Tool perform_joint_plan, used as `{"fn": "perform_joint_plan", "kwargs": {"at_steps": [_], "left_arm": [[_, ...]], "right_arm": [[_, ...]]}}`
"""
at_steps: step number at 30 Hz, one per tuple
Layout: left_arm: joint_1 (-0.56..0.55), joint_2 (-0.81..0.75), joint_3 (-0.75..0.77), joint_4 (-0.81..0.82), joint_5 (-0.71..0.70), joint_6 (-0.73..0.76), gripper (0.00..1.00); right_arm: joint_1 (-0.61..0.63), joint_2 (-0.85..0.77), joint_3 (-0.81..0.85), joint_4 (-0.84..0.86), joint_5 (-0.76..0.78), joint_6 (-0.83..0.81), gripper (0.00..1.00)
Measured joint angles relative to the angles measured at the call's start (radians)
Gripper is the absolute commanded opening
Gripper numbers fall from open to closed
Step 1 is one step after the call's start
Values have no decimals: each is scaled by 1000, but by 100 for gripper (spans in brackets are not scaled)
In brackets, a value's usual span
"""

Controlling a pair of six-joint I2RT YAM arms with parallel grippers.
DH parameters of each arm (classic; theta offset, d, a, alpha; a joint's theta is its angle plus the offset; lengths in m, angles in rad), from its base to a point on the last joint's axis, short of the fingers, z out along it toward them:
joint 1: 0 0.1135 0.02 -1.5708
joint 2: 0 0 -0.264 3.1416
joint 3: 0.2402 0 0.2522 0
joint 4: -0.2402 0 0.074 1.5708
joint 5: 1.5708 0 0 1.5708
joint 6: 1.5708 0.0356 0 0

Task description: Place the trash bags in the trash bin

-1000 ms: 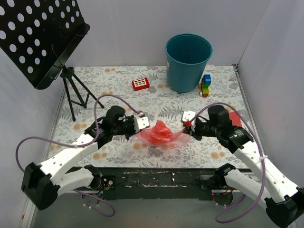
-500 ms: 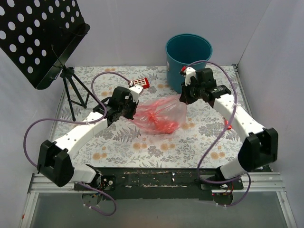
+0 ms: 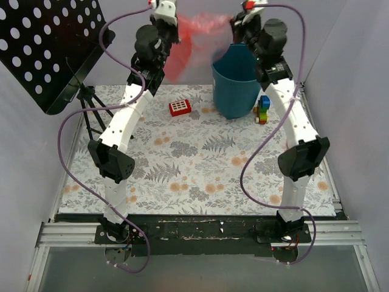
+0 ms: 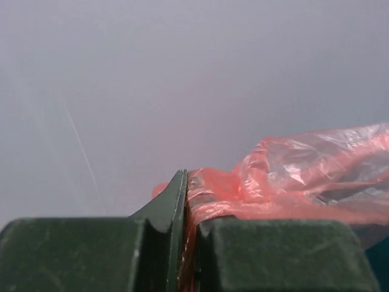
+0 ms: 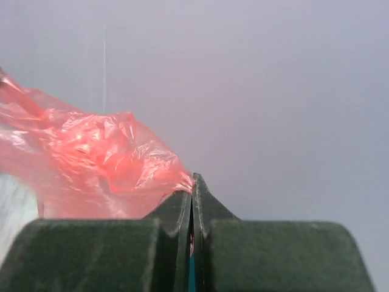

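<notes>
My left pincer is squeezed shut on one end of the thin, crinkly red-pink plastic trash bag. My right pincer is squeezed shut on the other end. Only the top view shows both arms reaching up high. There the bag hangs between them over the far edge, by the left rim of the round teal-blue plastic trash bin. The grey wall is close behind. A small red block with a white grid and a toy of coloured bricks sit beside the bin.

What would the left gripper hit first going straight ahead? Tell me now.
Probably the grey wall: the left gripper, shut on the trash bag, points at it with nothing else ahead. The wall's distance is unclear.
</notes>
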Motion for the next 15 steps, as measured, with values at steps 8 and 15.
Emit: {"fn": "perform_joint_plan", "kwargs": {"at_steps": [8, 15], "left_arm": [[-111, -140, -36, 898, 261, 351, 0], [-150, -491, -789, 161, 560, 848, 0]], "right_arm": [[162, -253, -31, 672, 70, -306, 1], [141, -578, -647, -3, -219, -664, 1]]}}
